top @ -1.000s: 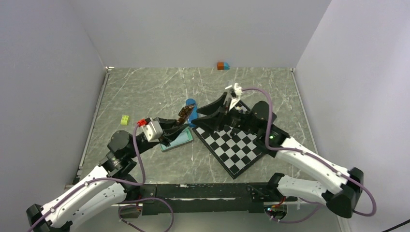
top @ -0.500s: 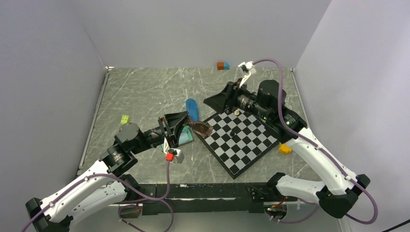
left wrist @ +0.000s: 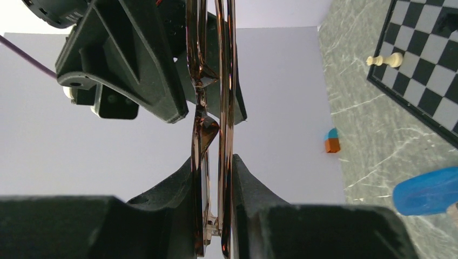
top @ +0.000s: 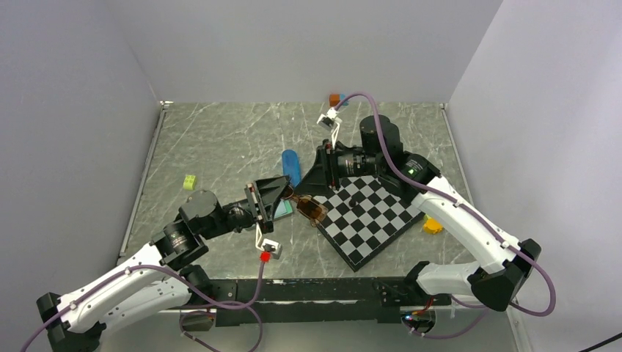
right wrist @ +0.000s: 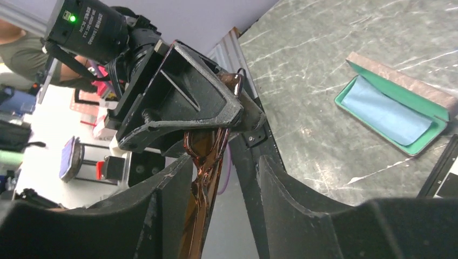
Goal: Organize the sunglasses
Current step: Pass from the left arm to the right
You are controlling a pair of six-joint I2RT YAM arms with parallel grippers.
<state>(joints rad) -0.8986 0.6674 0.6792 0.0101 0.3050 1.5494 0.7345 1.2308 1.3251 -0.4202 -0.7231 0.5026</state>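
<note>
From above, the left pincer (top: 287, 199) is clenched on the brown sunglasses (top: 309, 210), holding them above the surface (top: 220, 147), a grey-green slab veined like marble, at the near-left corner of a black-and-white chessboard (top: 374, 220). The right pincer (top: 308, 187) points across at the same pair from the far side. A glossy blue capsule-shaped case (top: 291, 164) lies just behind them, and a teal case (top: 282, 209) shows under the left fingers.

The left wrist view shows matte black fingers (left wrist: 162, 216) pressed onto the thin, shiny brown wire of the folded frame. The frame runs up between the right pincer's two fingers. A white pawn (left wrist: 384, 60) stands upright on the board.

In the right wrist view, the pair stands between that pincer's own fingers (right wrist: 167, 216), one on each side. They stand just clear of the frame. On the surface beyond, the teal case lies open, a flat rectangular box with a greyish fabric lid, and a smooth light-blue cloth (right wrist: 386, 110) lies flat inside it.
</note>
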